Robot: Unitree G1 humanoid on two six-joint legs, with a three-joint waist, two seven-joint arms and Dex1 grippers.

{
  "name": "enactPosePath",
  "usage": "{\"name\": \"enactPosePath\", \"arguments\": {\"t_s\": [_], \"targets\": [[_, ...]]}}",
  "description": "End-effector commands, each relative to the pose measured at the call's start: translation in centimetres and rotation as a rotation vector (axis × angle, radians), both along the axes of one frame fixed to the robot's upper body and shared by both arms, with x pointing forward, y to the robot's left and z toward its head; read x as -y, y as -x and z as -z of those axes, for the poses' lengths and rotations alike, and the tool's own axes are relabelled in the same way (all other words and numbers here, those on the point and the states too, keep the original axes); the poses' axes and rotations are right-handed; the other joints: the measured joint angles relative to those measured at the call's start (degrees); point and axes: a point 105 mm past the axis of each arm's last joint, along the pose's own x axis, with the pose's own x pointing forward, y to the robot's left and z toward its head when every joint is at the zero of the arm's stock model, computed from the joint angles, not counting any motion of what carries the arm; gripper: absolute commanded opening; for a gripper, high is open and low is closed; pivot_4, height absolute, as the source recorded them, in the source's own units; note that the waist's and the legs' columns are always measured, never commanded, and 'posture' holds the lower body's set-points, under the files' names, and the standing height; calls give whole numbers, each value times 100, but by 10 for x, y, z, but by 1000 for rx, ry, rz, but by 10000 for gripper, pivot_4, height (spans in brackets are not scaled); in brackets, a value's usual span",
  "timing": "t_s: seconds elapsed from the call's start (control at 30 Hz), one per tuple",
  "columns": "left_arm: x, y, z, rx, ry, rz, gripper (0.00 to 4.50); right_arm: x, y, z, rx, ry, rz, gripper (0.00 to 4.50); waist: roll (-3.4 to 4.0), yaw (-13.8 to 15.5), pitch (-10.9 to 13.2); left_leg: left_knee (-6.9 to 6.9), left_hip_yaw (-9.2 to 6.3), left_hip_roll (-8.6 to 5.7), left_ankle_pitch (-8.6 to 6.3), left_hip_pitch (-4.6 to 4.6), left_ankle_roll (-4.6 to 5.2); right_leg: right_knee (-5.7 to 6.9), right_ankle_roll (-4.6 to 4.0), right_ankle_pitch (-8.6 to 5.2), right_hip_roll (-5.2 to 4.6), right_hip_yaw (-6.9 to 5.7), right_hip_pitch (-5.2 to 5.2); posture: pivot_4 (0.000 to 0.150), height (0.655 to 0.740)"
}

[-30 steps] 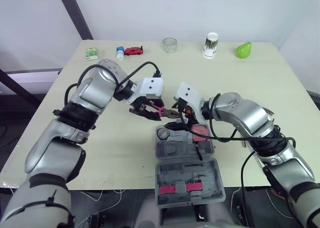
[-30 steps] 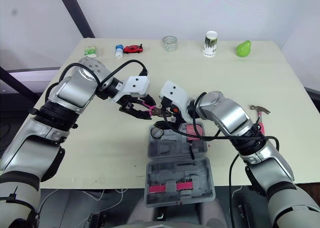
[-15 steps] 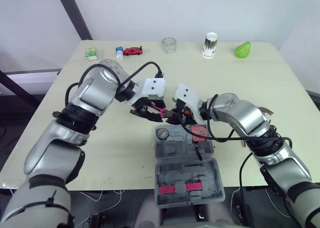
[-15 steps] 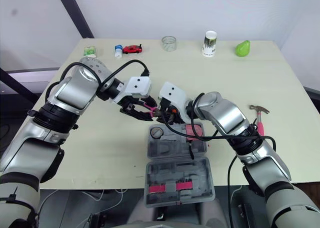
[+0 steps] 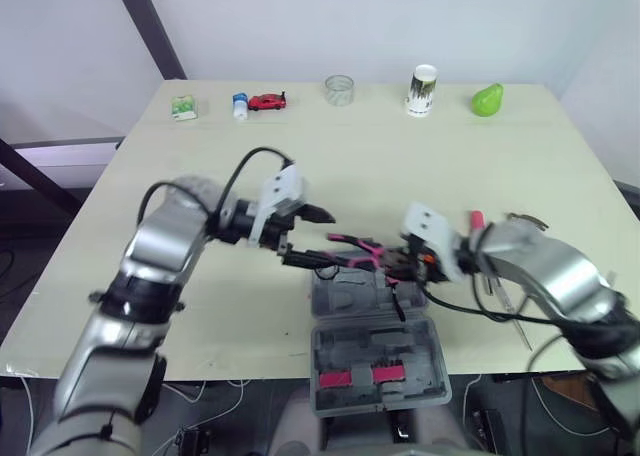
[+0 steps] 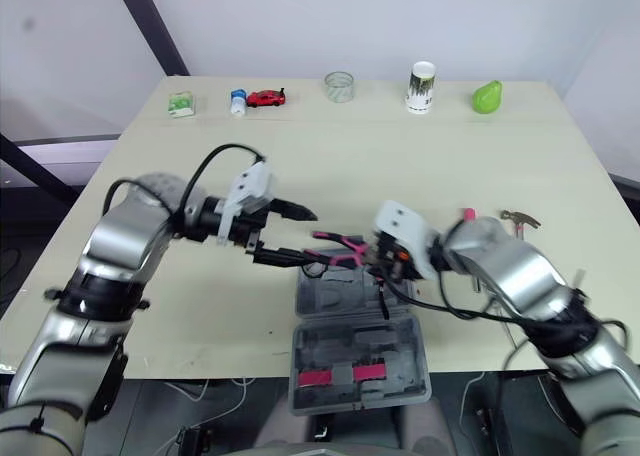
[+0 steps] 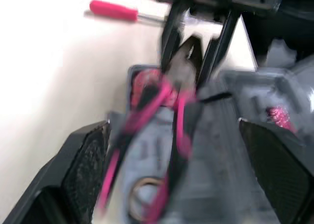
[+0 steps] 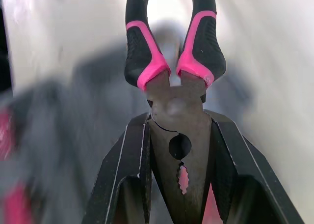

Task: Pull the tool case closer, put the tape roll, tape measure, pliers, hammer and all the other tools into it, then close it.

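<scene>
The pink-handled pliers (image 5: 352, 249) hang level above the far edge of the open grey tool case (image 5: 372, 348). My right gripper (image 8: 180, 171) is shut on the pliers' metal head (image 8: 179, 117); from the head views it sits at the case's far right corner (image 5: 398, 265). My left gripper (image 5: 308, 237) stands open just left of the handles, whose ends (image 7: 164, 111) lie between its spread fingers (image 7: 86, 160) without being clamped. A hammer (image 6: 518, 219) and a pink-handled screwdriver (image 6: 467, 215) lie on the table to the right. A ring-shaped item (image 7: 142, 197) rests in the case.
Along the table's far edge stand a green box (image 5: 183, 107), a small bottle (image 5: 240, 106), a red toy car (image 5: 267, 101), a glass jar (image 5: 339, 89), a white cup (image 5: 422, 90) and a green pear (image 5: 487, 100). The case lid overhangs the near edge.
My right gripper closed on the pliers' head. The left gripper let go of the handles and opened wide. Both arms drew back toward me, the pliers moving right over the case.
</scene>
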Motion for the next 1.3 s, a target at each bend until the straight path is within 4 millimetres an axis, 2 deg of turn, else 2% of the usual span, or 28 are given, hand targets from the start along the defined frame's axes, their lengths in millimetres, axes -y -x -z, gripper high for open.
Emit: {"name": "enactPosePath", "arguments": {"t_s": [0.03, 0.13, 0.27, 0.33, 0.43, 0.53, 0.67, 0.97, 1.13, 1.3], "targets": [[-10, 20, -18, 55, 133, -35, 45000, 18, 21, -22, 62, -10, -44, 9695, 2, -1, 0, 2, -1, 1, 0, 1, 0, 4, 0, 1, 2, -1, 1, 1500, 7400], [-32, 37, -13, 123, 342, -113, 45000, 46, 34, -25, 50, 32, -25, 9695, 13, 8, -4, 2, -1, 8, 0, 21, 0, 3, 0, 1, 2, 0, 20, 1500, 7400], [-58, 72, -12, 19, 518, -45, 45000, 65, 40, -22, 57, 97, -32, 9695, 1, 22, 0, 2, 5, 24, 0, 17, 0, -3, 1, 2, -1, -1, 20, 1500, 7400], [-74, 84, -1, -24, 512, -46, 45000, 70, 40, -19, 61, 122, -44, 9695, 3, 30, 0, 4, 4, 29, 0, 20, 0, -4, 0, 1, 2, -5, 24, 1500, 7400], [-96, 91, 13, -12, 488, -98, 45000, 74, 36, -14, 74, 148, -59, 9695, 11, 30, -2, 4, 14, 28, 0, 34, 0, -6, 0, 0, 2, 1, 36, 1500, 7400], [-107, 96, 22, -13, 465, -118, 45000, 73, 33, -12, 77, 142, -72, 9695, 9, 34, -2, 4, 17, 28, 0, 37, 0, -9, 0, 0, 1, 2, 39, 1500, 7400], [-108, 98, 23, 1, 461, -129, 45000, 70, 31, -8, 72, 134, -93, 9695, 9, 53, -2, 4, 13, 31, 0, 33, 0, -10, 0, 0, -1, 1, 38, 1500, 7400], [-85, 90, 6, 84, 477, -105, 45000, 46, 21, -3, 84, 129, -192, 9695, 9, 19, -2, 4, 18, 36, 0, 38, 0, -8, 0, 1, 1, 4, 38, 1500, 7400], [-85, 88, 5, 60, 455, -99, 45000, 22, 11, -4, 89, 114, -236, 9695, 10, 19, -1, 4, 15, 36, 0, 37, 0, -8, -1, 1, 5, 3, 37, 1500, 7400], [-87, 87, 10, 37, 426, -114, 45000, -9, 2, 7, 88, 149, -312, 9695, 11, 4, -1, 4, 16, 36, 0, 36, -1, -8, -1, 1, 5, 2, 36, 1500, 7400]]}}
